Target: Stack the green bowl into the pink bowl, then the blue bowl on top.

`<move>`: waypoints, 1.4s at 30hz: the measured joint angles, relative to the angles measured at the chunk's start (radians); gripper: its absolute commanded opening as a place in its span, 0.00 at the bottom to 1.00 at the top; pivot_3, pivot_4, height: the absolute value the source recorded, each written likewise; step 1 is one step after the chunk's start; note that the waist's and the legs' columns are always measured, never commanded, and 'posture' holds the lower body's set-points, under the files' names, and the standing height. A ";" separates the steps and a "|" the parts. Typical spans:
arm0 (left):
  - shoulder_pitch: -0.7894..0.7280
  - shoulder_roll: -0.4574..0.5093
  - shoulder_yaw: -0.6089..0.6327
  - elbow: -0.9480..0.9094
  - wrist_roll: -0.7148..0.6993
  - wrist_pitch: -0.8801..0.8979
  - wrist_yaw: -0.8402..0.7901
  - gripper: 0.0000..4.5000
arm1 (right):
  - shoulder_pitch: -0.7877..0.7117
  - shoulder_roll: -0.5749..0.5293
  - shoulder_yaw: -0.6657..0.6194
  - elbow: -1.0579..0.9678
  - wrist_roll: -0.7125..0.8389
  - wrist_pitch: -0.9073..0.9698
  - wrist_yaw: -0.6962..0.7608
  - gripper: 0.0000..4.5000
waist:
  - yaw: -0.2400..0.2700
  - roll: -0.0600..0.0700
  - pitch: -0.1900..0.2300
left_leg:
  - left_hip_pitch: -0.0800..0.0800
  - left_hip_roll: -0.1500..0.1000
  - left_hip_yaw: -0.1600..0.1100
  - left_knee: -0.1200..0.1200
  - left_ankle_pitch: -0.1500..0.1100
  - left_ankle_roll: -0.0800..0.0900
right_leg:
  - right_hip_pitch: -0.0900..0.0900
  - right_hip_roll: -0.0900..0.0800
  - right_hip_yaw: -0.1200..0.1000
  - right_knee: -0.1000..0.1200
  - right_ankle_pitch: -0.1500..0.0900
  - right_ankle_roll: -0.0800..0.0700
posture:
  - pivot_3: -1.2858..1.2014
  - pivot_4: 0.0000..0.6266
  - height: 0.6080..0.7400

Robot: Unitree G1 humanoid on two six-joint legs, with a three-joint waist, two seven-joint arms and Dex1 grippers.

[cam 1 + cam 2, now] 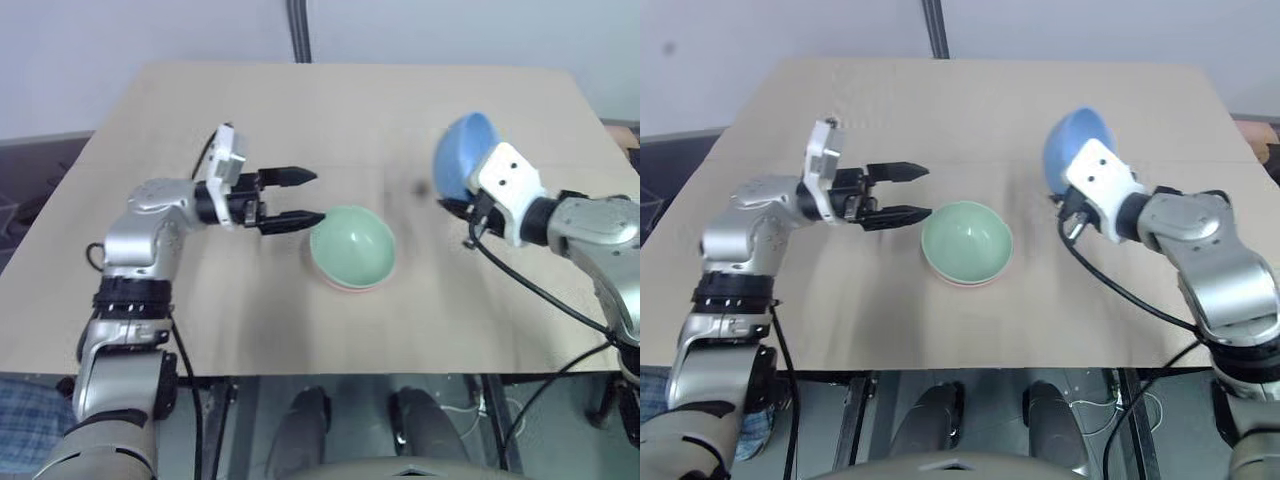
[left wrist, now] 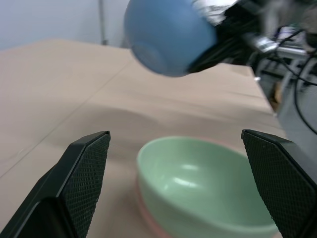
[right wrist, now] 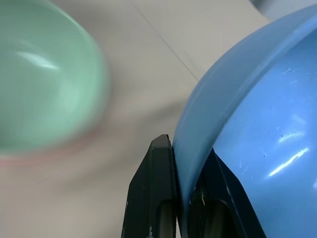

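Pale wall behind, a dark post running up it; in front of us a light wooden table [image 1: 350, 110], bare across its far half and along both side edges. Near the middle of the table we note the green bowl [image 1: 352, 245], upright, mouth facing up, nested inside the pink bowl [image 1: 345, 286], of which just a thin salmon rim shows beneath it. The pair sits well in from every table edge, with open board all round. The blue bowl [image 1: 462, 152] is off the table, up in the air to the right of the stack and a little farther from us; it is tipped on its side, so its mouth faces away to the right and its rounded underside turns toward the stack. The right gripper [image 3: 190, 163] has hold of it: the two black fingers are pinched tight on the bowl's rim, one inside the wall and one outside. The left gripper [image 1: 297, 197] hangs level just left of the green bowl, pointing toward it, its fingers [image 2: 81, 173] spread wide with nothing between them; the nearer fingertip is well above the green rim, not touching it. Between the blue bowl and the stack the air and board are free.
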 measured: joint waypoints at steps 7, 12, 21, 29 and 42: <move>0.152 0.076 0.086 -0.111 -0.035 0.048 0.048 1.00 | -0.020 0.005 0.115 -0.033 0.078 -0.101 0.123 0.00 | 0.006 0.000 0.000 | -0.001 0.000 -0.001 0.001 0.000 0.000 | 0.000 -0.001 -0.001 0.000 0.000 0.000 | 0.52 0.24 1.00; 0.208 0.115 0.120 -0.168 -0.067 0.086 0.065 1.00 | -0.066 0.013 0.218 -0.005 0.054 -0.186 0.157 0.00 | 0.004 0.000 0.000 | 0.000 0.000 -0.001 0.001 0.000 0.000 | 0.000 0.000 -0.001 0.002 0.000 0.000 | 0.52 0.24 1.00; 0.277 0.137 0.151 -0.243 -0.116 0.119 0.082 1.00 | -0.093 0.043 0.275 0.051 0.005 -0.262 0.168 0.25 | 0.004 0.000 0.000 | 0.000 0.000 0.000 0.001 0.000 0.000 | 0.000 0.000 -0.001 0.002 0.000 0.000 | 0.52 0.24 1.00; 0.296 0.152 0.152 -0.257 -0.139 0.128 0.083 1.00 | -0.098 0.047 0.275 0.067 -0.002 -0.276 0.174 0.66 | 0.004 0.000 0.000 | 0.000 0.000 0.000 0.001 0.000 0.000 | 0.000 0.000 -0.001 0.002 0.000 0.000 | 0.52 0.24 1.00; 0.351 0.157 0.165 -0.289 -0.129 0.123 0.149 1.00 | 0.063 -0.094 -0.044 0.202 0.109 -0.250 0.209 0.66 | 0.006 0.000 0.000 | 0.000 0.000 0.000 0.000 0.000 0.000 | 0.000 -0.001 0.000 0.002 0.000 0.000 | 0.52 0.24 1.00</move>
